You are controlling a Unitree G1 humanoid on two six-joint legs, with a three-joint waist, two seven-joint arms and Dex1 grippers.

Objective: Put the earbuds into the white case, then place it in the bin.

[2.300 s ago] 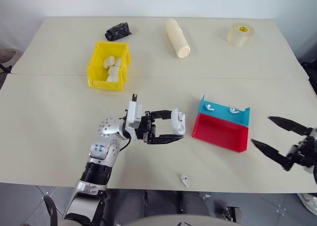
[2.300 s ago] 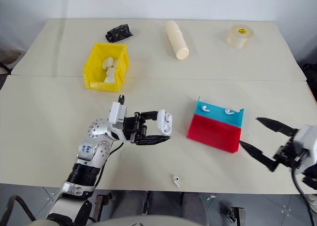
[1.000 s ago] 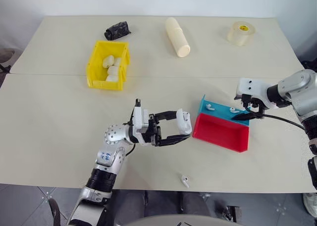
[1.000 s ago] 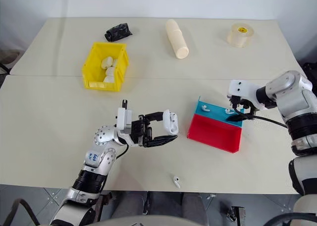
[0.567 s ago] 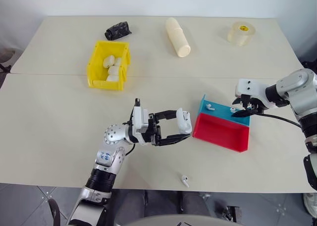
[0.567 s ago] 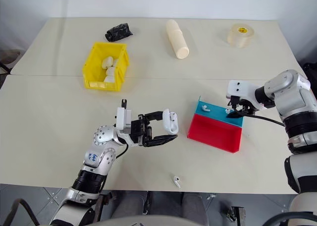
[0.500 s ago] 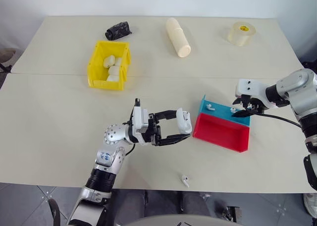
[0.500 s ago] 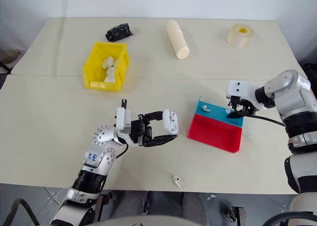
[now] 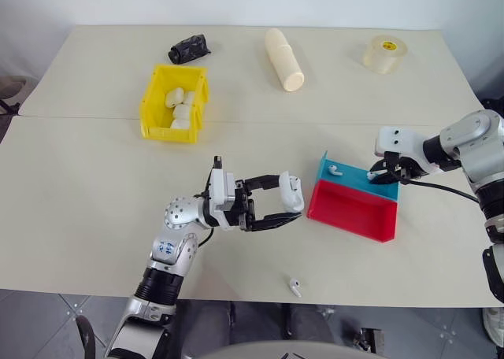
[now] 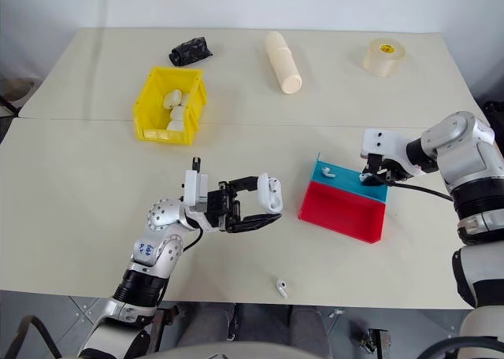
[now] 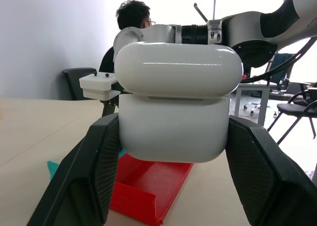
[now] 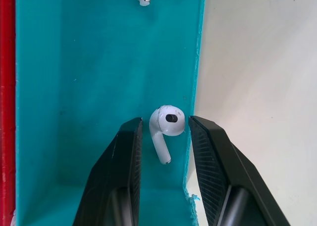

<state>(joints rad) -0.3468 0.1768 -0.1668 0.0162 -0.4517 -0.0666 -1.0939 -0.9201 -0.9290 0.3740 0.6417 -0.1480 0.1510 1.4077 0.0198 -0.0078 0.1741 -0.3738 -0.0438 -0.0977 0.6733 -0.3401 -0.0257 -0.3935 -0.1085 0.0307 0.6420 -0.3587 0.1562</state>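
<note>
My left gripper [image 9: 285,206] is shut on the white case [image 9: 290,194] and holds it above the table's middle, lid up [image 11: 173,107]. The right gripper [image 9: 379,175] reaches down into the right end of the blue tray [image 9: 349,179]. Its two fingers [image 12: 126,151] stand narrowly apart on either side of one earbud [image 12: 167,123], which lies on the tray floor with a small gap to one finger. A second earbud [image 9: 334,170] lies at the tray's left end. A third earbud [image 9: 294,286] rests on the table near the front edge. The yellow bin [image 9: 150,111] stands at the back left.
The bin holds several white cases. A red tray [image 9: 351,210] adjoins the blue one at its front. A cream cylinder [image 9: 283,58], a tape roll [image 9: 383,53] and a black object [image 9: 187,47] lie along the far side. A person [image 11: 133,15] sits beyond the table.
The right arm came from the lower right to the blue tray, and its fingers have narrowed around the earbud. The left gripper with the case has stayed still.
</note>
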